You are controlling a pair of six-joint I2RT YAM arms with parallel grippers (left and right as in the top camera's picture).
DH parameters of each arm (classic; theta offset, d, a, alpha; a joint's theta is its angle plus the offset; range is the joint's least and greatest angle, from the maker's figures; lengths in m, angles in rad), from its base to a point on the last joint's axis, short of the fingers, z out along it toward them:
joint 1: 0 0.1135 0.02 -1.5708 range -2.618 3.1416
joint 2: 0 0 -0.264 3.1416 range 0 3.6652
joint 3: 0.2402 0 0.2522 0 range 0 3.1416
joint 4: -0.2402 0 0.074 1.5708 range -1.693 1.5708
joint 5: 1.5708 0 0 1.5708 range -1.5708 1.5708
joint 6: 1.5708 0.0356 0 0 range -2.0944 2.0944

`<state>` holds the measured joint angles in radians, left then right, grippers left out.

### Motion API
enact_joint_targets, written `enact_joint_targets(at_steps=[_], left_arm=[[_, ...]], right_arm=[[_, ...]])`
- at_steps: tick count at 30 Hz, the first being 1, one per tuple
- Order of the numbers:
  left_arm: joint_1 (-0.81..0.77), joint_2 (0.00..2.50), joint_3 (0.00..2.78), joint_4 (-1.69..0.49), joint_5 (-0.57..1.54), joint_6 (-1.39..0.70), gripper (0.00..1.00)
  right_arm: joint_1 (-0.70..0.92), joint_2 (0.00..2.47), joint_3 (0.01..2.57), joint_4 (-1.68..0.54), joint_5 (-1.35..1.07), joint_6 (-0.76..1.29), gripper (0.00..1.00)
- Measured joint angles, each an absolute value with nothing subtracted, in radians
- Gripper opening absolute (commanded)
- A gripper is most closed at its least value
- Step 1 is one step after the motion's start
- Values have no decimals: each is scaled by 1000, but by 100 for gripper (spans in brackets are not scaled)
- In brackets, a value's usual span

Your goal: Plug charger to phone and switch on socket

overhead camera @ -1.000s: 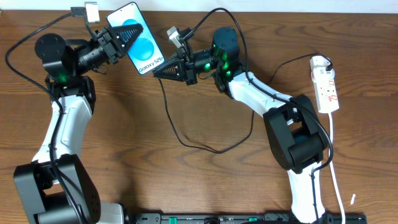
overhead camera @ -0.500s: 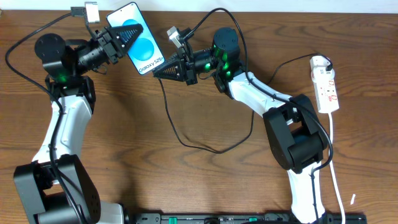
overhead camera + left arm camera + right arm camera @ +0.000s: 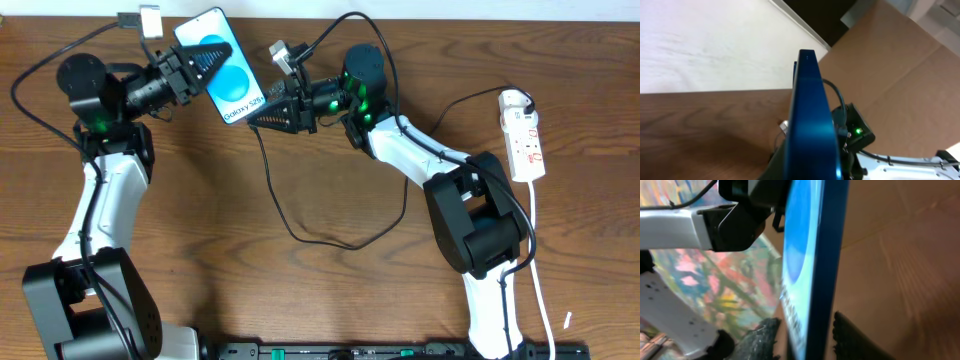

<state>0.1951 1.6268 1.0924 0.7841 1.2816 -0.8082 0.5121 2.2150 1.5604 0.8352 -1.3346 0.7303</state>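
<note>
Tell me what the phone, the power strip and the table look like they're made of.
The phone: probably a glossy glass front, judging by its smooth lit blue screen; I can't tell what the thin edge is made of. The power strip: white moulded plastic, smooth and fairly matt. The table: brown wood or wood-look laminate, with visible grain streaks.

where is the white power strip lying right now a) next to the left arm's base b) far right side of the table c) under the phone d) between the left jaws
b, the socket lies at the far right of the table, well apart from the phone
</note>
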Motion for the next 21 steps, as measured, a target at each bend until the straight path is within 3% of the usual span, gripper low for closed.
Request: enact_joint_targets(at_steps=[10, 12, 13, 14, 21], left_arm=[[189, 1627, 1092, 784, 1306, -807, 7], [189, 1627, 1092, 785, 1306, -807, 7], [189, 1627, 1092, 785, 1306, -807, 8], [189, 1627, 1092, 785, 1306, -807, 7], [198, 1627, 1092, 785, 1306, -807, 7]], right_arm=[[512, 2215, 1560, 835, -1328, 725, 65], [512, 2215, 1560, 833, -1335, 725, 75], [512, 2215, 1560, 833, -1340, 724, 93], [512, 2215, 1560, 834, -1347, 721, 99], [512, 2215, 1560, 832, -1406, 699, 99]])
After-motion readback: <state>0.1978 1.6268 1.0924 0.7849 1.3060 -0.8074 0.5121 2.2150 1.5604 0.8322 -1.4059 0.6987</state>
